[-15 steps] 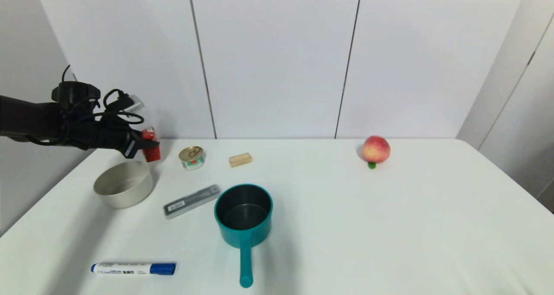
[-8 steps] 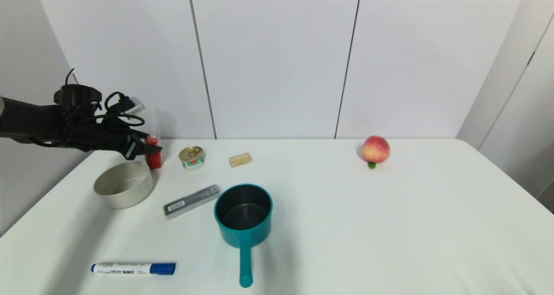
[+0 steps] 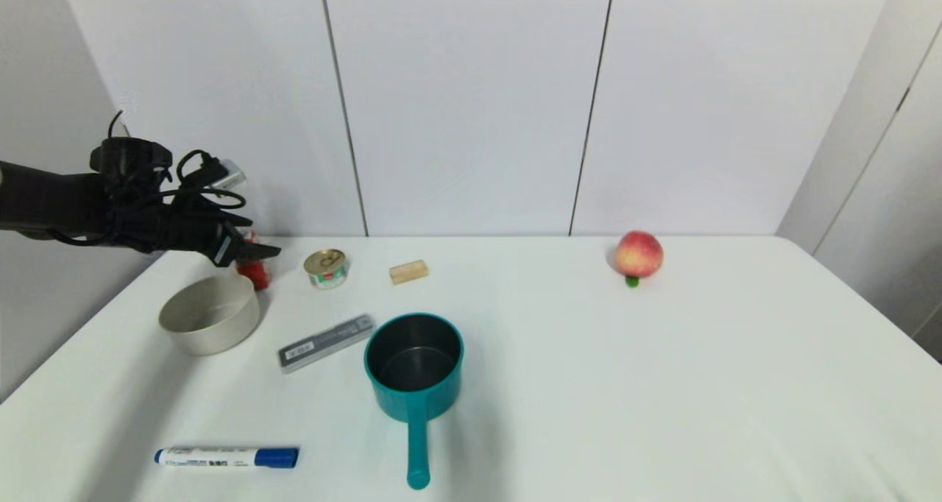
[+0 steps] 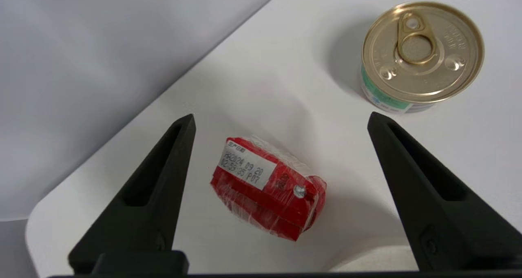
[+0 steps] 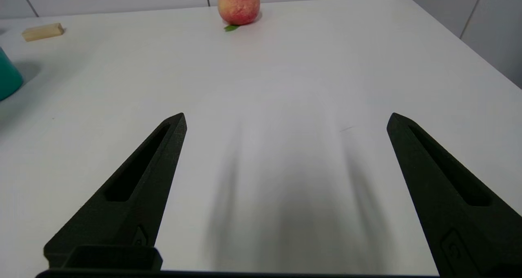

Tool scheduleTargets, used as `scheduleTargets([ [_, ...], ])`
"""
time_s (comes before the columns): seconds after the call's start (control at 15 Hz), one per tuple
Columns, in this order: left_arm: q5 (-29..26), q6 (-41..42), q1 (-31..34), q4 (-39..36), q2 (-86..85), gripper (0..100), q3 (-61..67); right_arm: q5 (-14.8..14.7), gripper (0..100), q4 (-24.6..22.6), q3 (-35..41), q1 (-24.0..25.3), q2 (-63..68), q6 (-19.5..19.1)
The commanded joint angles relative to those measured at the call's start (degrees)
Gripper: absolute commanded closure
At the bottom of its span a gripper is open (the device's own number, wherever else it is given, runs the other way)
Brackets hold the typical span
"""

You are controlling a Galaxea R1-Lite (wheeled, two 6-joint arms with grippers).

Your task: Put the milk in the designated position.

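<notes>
The milk (image 3: 255, 273), a small red container with a white date label on its top, rests on the table at the far left, between the grey bowl (image 3: 210, 314) and the tin can (image 3: 327, 268). My left gripper (image 3: 257, 251) hovers just above it, open. In the left wrist view the milk (image 4: 267, 188) lies between and below my two spread fingers, touching neither of them, and the left gripper (image 4: 281, 115) holds nothing. The right gripper (image 5: 285, 115) is open over bare table and is out of the head view.
A wooden block (image 3: 408, 271) lies right of the can. A grey flat bar (image 3: 326, 342), a teal pot (image 3: 414, 366) with its handle toward me and a blue marker (image 3: 227, 456) sit nearer. A peach (image 3: 639, 254) is at the far right.
One second ago the left gripper held the milk above the table. It lowered the milk beside the bowl, opened, and has risen slightly clear of it.
</notes>
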Motion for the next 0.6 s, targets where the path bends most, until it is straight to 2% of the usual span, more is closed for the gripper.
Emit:
scheduleTargets([
  [0.07,-0.17,-1.38,0.03,0.08,-5.29,0,0.14,0.02,0,0.01,0.00,0.00,0.07,0.03],
  [0.33,-0.34,-6.91,-2.60,-0.01,-16.81,0,4.01,0.02,0,0.01,0.00,0.00,0.07,0.03],
  [0.6,-0.87,-13.42,-4.54,-0.09,-35.09,0,17.10,0.02,0,0.01,0.00,0.00,0.07,0.03],
])
